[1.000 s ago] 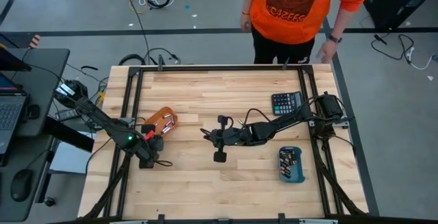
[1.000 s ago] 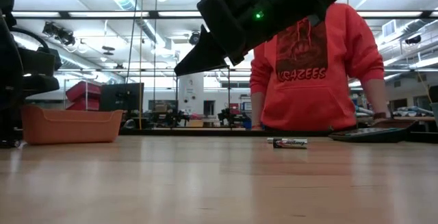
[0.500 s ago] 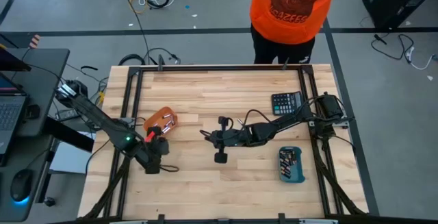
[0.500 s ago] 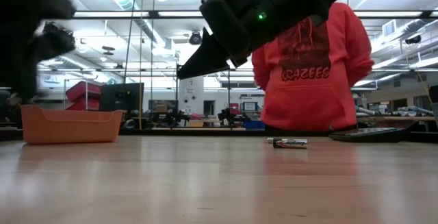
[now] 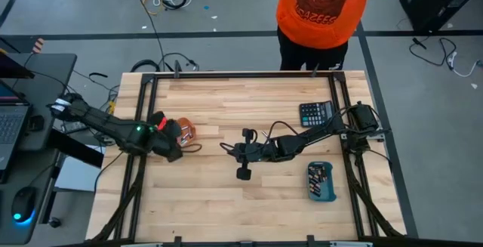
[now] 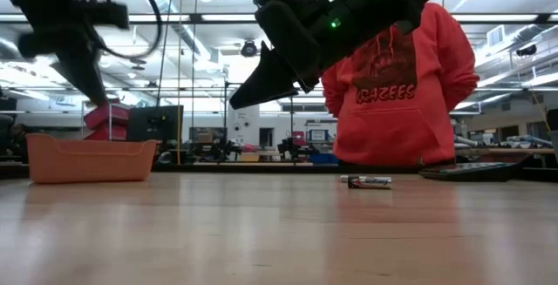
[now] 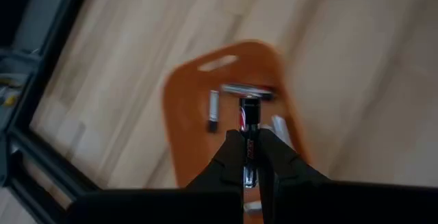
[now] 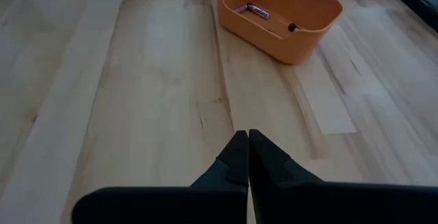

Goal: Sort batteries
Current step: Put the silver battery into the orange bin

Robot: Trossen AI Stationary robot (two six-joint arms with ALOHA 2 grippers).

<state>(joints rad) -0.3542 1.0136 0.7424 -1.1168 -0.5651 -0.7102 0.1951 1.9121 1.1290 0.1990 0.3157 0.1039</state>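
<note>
High view first: I have the left hand (image 5: 175, 131) over the orange tray (image 5: 186, 131) at the left of the bench (image 5: 226, 209), and the right hand (image 5: 243, 173) hangs near the middle of the bench, well apart from the blue tray (image 5: 321, 181) with its batteries at the right; the black calculator (image 5: 315, 114) sits near the far right corner, and a person in an orange sweatshirt (image 5: 326, 9) stands beyond the far edge. Low view next: one loose battery (image 6: 369, 181) lies on the bench out toward the person, the orange tray stands at the far left, and the right arm fills the top of the picture with its hand raised clear of the wood. Left wrist view: my left hand's fingers are pinched on a dark battery (image 7: 249, 138) held above the tray's inside, where several other cells (image 7: 213, 109) already lie. Right wrist view: the right hand's fingers are pressed together with nothing between them, pointing across bare wood toward the orange tray. I judge this the drop-off step; the next move calls for parting the left fingers over the tray, then going for the loose battery.
</note>
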